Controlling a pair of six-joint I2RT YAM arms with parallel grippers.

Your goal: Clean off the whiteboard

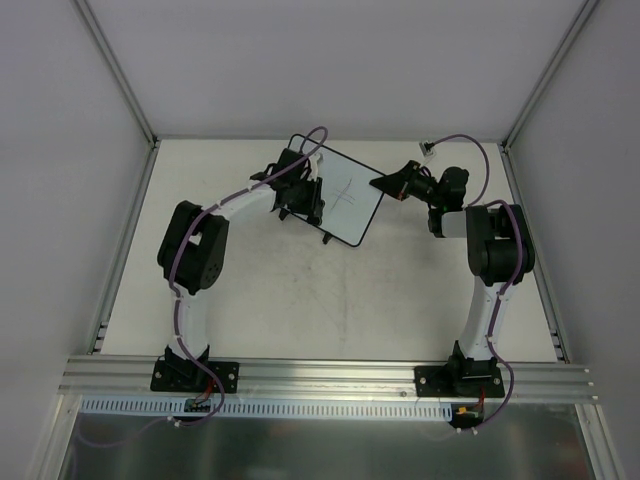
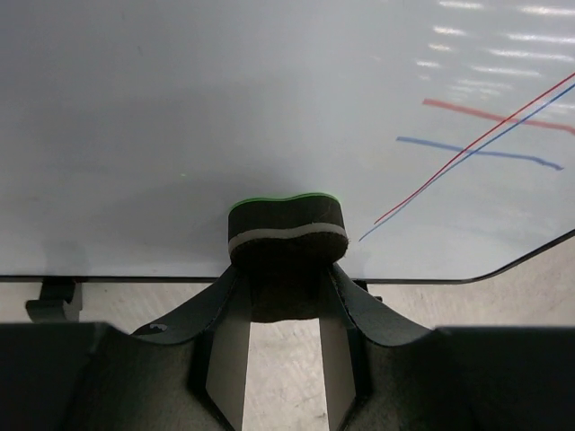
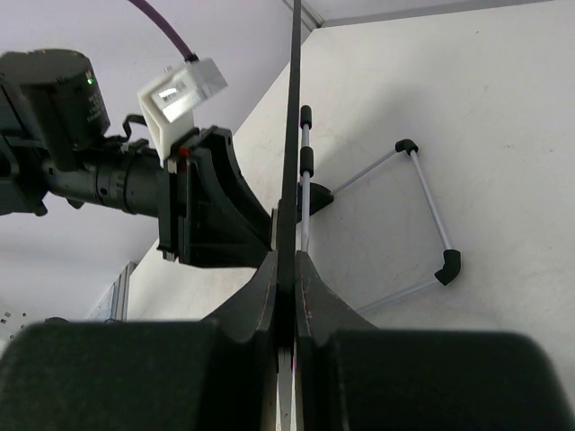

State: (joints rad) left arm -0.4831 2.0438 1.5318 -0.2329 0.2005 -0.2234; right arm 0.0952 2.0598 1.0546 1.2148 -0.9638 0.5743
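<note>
Table; right tool pinches whiteboard; eraser in left tool hides rim.

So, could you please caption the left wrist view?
Left claw holds an eraser at the whiteboard, beside red and blue lines.

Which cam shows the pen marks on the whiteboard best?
Left wrist: red and blue pen marks cross its right side, clear. Top external shows only faint lines; right wrist sees the whiteboard edge-on, no marks.
</note>
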